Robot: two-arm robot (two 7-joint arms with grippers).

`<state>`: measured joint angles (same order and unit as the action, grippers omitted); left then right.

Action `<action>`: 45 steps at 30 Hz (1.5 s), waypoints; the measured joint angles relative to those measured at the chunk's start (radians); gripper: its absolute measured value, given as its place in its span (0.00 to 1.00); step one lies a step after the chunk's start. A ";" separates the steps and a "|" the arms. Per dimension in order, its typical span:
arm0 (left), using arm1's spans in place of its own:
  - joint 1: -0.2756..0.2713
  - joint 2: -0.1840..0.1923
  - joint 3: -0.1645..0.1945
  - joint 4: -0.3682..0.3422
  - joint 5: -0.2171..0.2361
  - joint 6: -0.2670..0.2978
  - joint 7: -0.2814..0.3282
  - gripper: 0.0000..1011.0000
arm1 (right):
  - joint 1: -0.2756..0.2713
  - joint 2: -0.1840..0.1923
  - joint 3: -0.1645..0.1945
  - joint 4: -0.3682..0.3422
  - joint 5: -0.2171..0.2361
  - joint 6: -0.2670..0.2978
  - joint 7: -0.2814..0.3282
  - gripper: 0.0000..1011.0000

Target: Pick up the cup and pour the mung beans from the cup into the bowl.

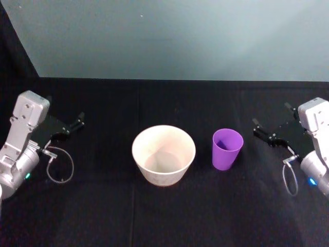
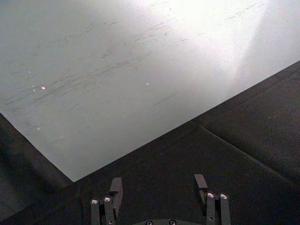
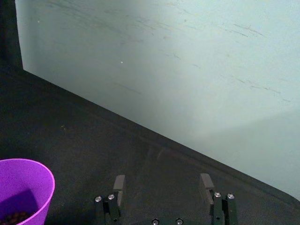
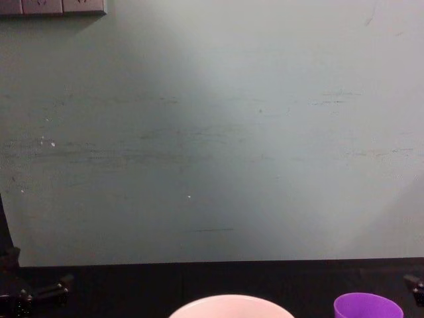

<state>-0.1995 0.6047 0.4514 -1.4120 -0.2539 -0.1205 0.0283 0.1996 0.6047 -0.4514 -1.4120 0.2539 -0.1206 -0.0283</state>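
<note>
Two things stand upright on the black tabletop [image 1: 103, 216]: the bowl [image 1: 163, 154] at the middle and the cup [image 1: 226, 148] just beside it on its right, with a narrow strip of cloth between them. The cup is bright purple and tapers to a narrower base; the bowl is much wider, with a pale rim. The right wrist view looks down into the cup and catches a few dark mung beans [image 3: 16, 217] at its bottom.

The left gripper [image 1: 78, 122] hovers over the left side of the tabletop, well apart from the bowl. Its fingers [image 2: 116, 190] are spread, with dark cloth visible between them. The right gripper [image 1: 263, 133] hangs near the cup, on the cup's right, apart from it. Its fingers [image 3: 119, 183] are likewise spread wide.

A pale grey-green wall [image 1: 180, 36] rises behind the far edge of the tabletop.
</note>
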 joint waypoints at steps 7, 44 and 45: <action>0.000 0.000 0.000 0.000 0.000 0.000 0.000 0.99 | 0.000 0.000 0.000 0.000 0.000 0.000 0.000 0.99; 0.000 0.000 0.000 0.000 0.000 0.000 0.000 0.99 | 0.000 0.000 0.000 0.000 0.000 0.000 0.000 0.99; 0.000 0.000 0.000 0.000 0.000 0.000 0.000 0.99 | 0.000 0.000 0.000 0.000 0.000 0.000 0.000 0.99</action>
<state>-0.1995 0.6047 0.4513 -1.4120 -0.2539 -0.1205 0.0283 0.1996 0.6047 -0.4514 -1.4120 0.2539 -0.1205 -0.0283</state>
